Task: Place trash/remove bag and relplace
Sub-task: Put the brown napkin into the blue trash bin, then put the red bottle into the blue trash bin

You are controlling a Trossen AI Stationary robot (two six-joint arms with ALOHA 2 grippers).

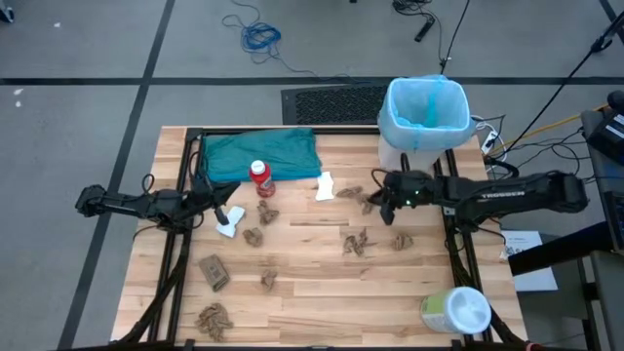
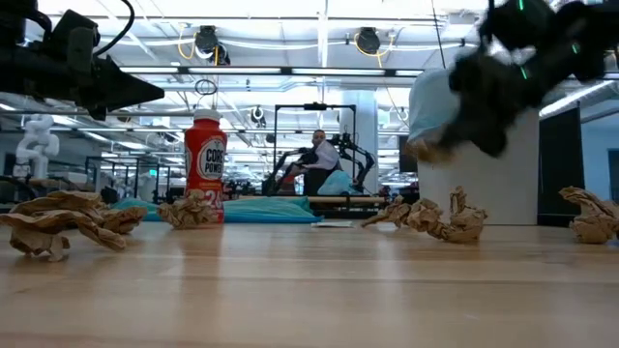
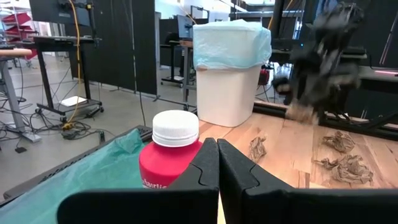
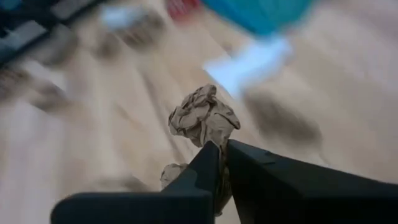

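- You are seeing the right gripper [image 4: 217,152] pinching a crumpled brown paper wad [image 4: 205,118] between pressed-together fingers, raised off the table [image 1: 312,292].
- The right arm is reaching in from the right edge, its gripper [image 1: 375,200] hanging near the white bin [image 1: 405,151].
- The light-blue bag [image 1: 426,102] is lining that bin, thin and crinkly, folded over the rim.
- More wads [image 1: 356,242] are lying scattered on bare wood with open room between them.
- The left gripper [image 1: 222,195] is waiting with fingers pressed together, empty, beside the red bottle [image 1: 260,178].
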